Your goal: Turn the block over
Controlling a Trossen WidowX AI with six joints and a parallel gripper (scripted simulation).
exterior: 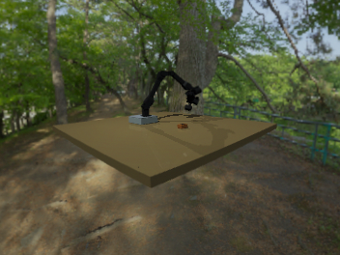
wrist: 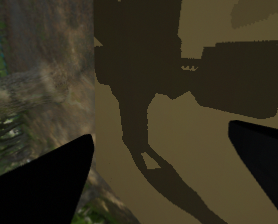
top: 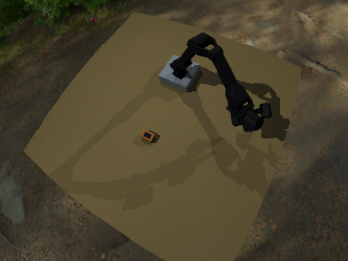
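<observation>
A small orange block [top: 144, 139] [exterior: 182, 126] rests on the tan table [top: 94, 91] [exterior: 121, 144] [wrist: 200, 150]. A dark rectangular mark [top: 148, 135] shows on its upper face in the top view. The block is not visible in the wrist view. My gripper [wrist: 159, 134] is open and empty, with its two black fingers wide apart. It hangs above the table, away from the block, to the block's right in the top and exterior views.
The arm's grey base block [top: 168, 79] [exterior: 143, 120] stands on the table, above and to the right of the orange block in the top view. Shadows of the arm cross the table. The wrist view shows a table edge, with ground and greenery beyond.
</observation>
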